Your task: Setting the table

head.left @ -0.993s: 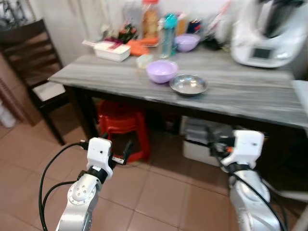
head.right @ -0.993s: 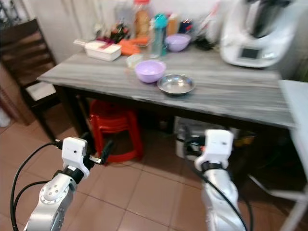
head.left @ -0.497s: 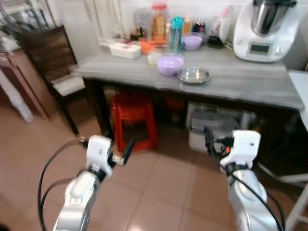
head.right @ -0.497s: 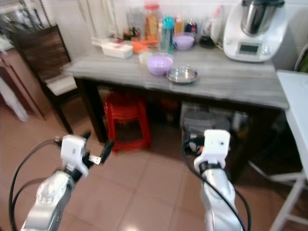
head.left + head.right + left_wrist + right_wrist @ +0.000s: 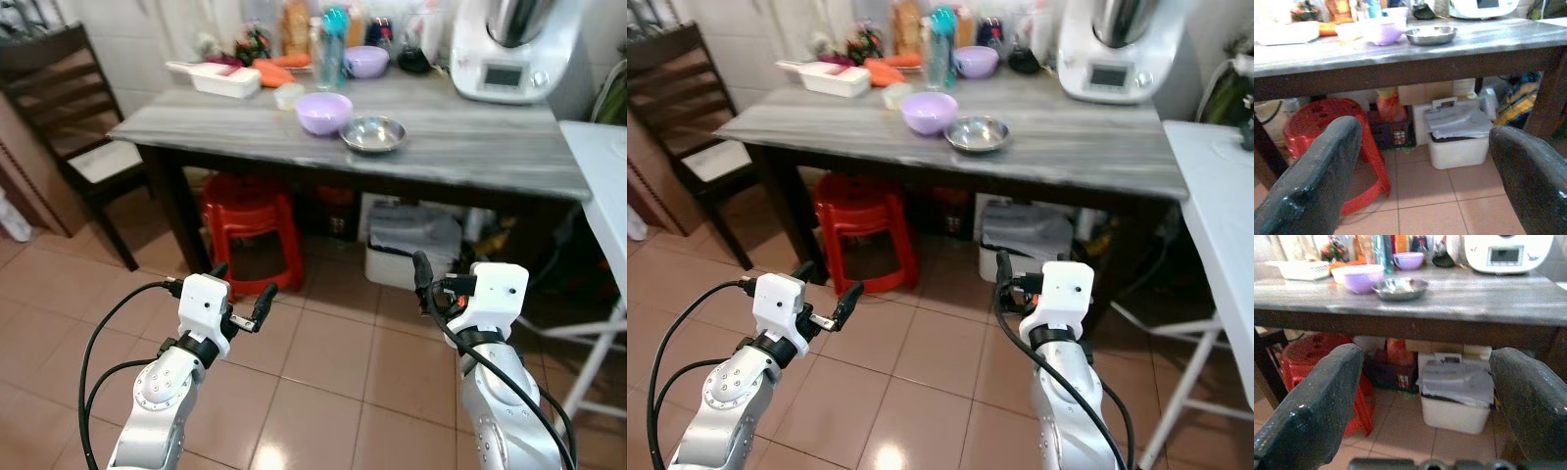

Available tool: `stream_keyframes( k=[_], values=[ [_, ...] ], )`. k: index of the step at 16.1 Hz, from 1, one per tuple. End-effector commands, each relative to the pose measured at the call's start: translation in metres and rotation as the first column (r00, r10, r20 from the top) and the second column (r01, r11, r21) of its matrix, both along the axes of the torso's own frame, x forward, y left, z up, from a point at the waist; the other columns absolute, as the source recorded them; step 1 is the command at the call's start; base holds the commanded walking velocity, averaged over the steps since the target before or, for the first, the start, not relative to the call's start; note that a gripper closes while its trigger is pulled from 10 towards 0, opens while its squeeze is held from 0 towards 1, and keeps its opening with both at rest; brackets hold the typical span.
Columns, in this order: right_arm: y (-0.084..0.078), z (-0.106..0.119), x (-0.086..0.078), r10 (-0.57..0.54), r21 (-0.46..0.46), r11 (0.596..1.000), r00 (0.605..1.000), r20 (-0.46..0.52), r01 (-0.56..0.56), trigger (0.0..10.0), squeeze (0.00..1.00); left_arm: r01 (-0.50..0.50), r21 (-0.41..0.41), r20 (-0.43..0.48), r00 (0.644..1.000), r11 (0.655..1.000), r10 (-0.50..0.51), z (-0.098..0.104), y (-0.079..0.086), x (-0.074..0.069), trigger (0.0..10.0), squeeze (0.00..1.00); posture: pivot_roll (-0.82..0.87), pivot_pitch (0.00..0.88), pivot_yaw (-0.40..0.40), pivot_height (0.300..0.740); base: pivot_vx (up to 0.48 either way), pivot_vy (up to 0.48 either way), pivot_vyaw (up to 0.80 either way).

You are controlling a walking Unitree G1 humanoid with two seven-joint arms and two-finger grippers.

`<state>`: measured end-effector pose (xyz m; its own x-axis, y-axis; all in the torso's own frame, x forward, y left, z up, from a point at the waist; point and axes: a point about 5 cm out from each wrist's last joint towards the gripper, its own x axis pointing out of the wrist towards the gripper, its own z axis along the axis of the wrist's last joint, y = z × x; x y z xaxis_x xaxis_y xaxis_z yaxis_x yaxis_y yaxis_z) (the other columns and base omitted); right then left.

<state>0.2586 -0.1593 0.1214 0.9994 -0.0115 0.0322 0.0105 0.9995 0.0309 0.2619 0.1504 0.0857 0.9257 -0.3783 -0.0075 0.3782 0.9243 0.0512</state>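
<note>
left gripper point(image 5: 241, 294) low, fingers apart | right gripper point(image 5: 1425, 401) low, seemingly apart

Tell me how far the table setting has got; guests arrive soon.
Done: nothing clearly laid; the purple bowl and steel dish sit side by side mid-table, in front of the clutter at the back. In hand: nothing; the left gripper and right gripper are open, low, short of the table. Left: seemingly all of it.
</note>
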Motion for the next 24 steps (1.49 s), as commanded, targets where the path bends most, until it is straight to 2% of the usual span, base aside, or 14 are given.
stream_keyframes(
  k=[1,9,14,24],
  values=[
    [0.0002,0.0007,0.0012,0.005,0.006,1.000,1.000,-0.001,-0.005,10.0,0.00,0.009,0.001,0.016,1.000,1.000,-0.009,0.0036,-0.0018,0.0022,10.0,0.00,0.00,0.000,0.023,0.740,0.000,-0.330,-0.43],
    [-0.0013,0.0012,0.0039,0.003,0.010,1.000,1.000,0.000,-0.003,10.0,0.00,0.023,-0.009,0.010,1.000,1.000,-0.023,0.0030,-0.0051,0.0028,10.0,0.00,0.00,0.000,0.018,0.740,0.000,-0.377,0.00],
    [-0.0005,0.0005,0.0040,0.008,0.012,1.000,1.000,-0.002,-0.008,10.0,0.00,0.025,-0.017,0.007,1.000,1.000,-0.025,0.0024,-0.0065,0.0021,10.0,0.00,0.00,0.000,0.015,0.740,0.000,-0.385,-0.53],
    [0.0006,0.0016,0.0062,0.011,0.016,1.000,1.000,0.005,-0.011,10.0,0.00,0.028,-0.026,0.011,1.000,0.999,-0.028,0.0032,-0.0097,0.0028,10.0,0.00,0.00,0.000,0.016,0.740,0.000,-0.385,0.00]
  ],
)
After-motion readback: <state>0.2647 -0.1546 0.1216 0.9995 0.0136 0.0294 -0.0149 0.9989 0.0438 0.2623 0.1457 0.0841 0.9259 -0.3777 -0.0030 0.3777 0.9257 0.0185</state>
